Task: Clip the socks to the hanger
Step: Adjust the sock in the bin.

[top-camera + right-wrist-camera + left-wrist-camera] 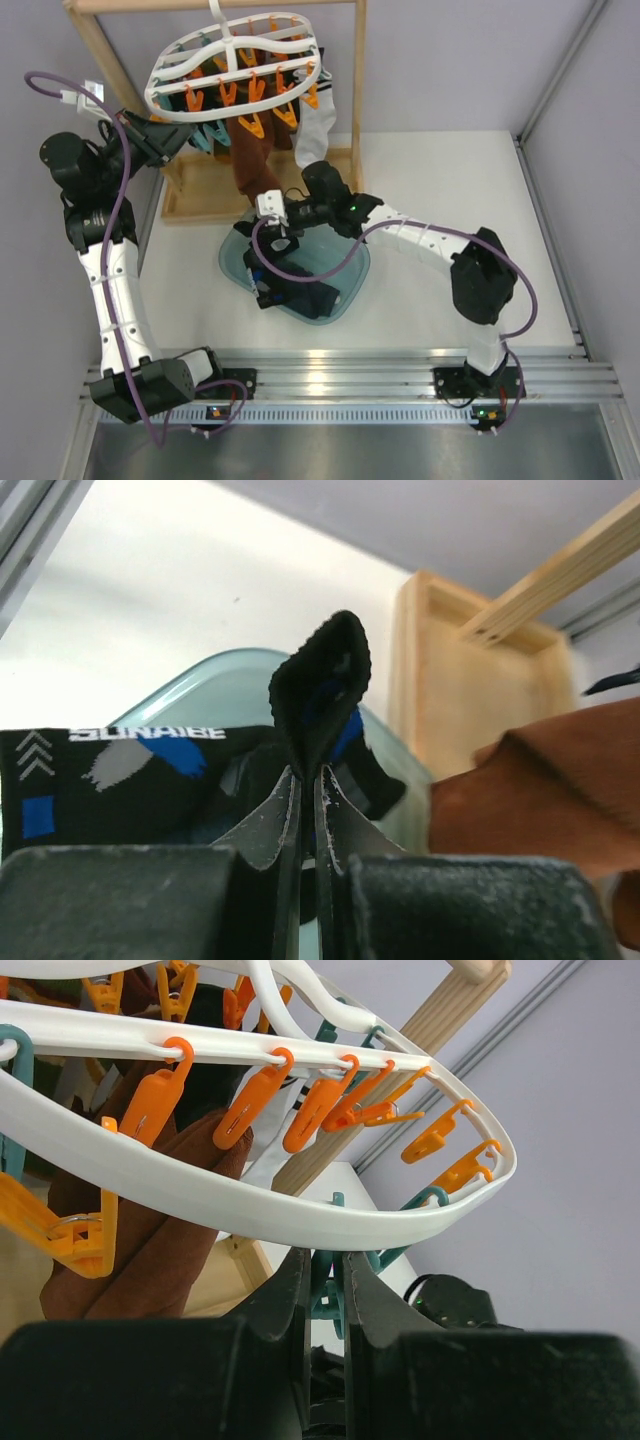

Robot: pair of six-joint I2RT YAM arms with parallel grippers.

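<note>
— How many hangers?
— One white plastic oval lattice hanger (236,62), just above the left pincer (325,1260), which pinches one teal plastic clip (326,1300)
— Orange ones?
— At least six orange plastic clips (255,1100) along the bar above that pincer; those behind can't be counted
— Socks?
— One black knit sock with blue patches (318,695) in the right pincer (305,775), one teal translucent bowl (345,290) beneath it, one white sock (318,125) hanging beyond
</note>
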